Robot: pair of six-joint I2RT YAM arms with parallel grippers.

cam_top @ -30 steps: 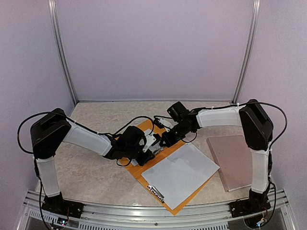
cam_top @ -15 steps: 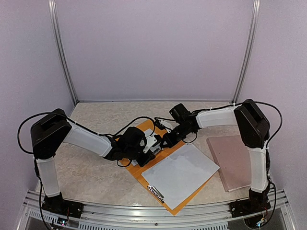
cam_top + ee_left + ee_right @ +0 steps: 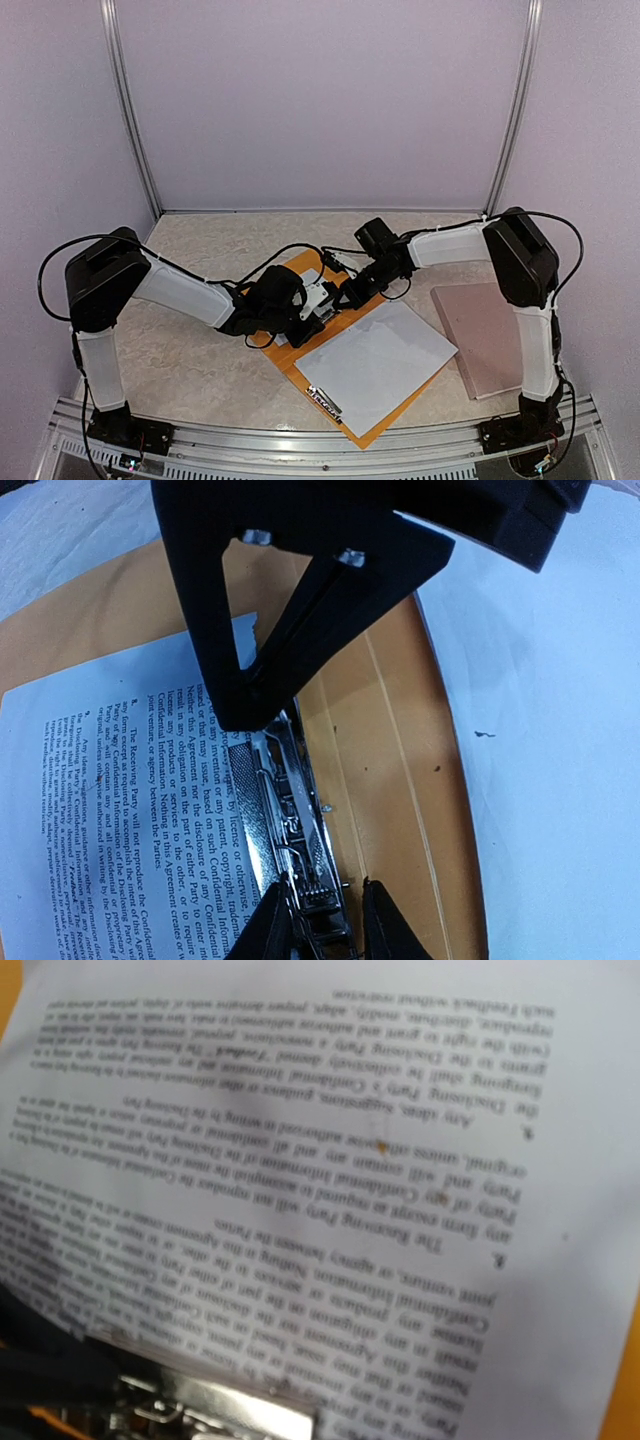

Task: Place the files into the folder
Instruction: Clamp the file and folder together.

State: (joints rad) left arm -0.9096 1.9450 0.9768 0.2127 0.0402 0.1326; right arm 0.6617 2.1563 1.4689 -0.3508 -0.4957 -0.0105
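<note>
The orange-yellow folder (image 3: 285, 358) lies open between the arms, with the white files (image 3: 380, 360) on it. In the left wrist view the printed sheet (image 3: 100, 780) reaches the metal clip (image 3: 285, 810) on the folder's orange inside (image 3: 400, 730). My left gripper (image 3: 325, 930) (image 3: 318, 303) is nearly shut around the clip's near end. My right gripper (image 3: 240, 712) (image 3: 343, 293) is shut, its tips meeting on the sheet's edge beside the clip. The right wrist view shows only the close, blurred sheet (image 3: 330, 1160) and the clip (image 3: 230, 1410); its fingers are hidden.
A pinkish-brown flat board (image 3: 490, 335) lies at the right, beside the right arm. A second metal clip (image 3: 325, 400) sits at the folder's near edge. An aluminium rail (image 3: 250, 440) runs along the table's front. Purple walls enclose the back and sides.
My right arm has shifted slightly left, toward the clip. My left gripper stays at the clip. The sheet and folder lie as before.
</note>
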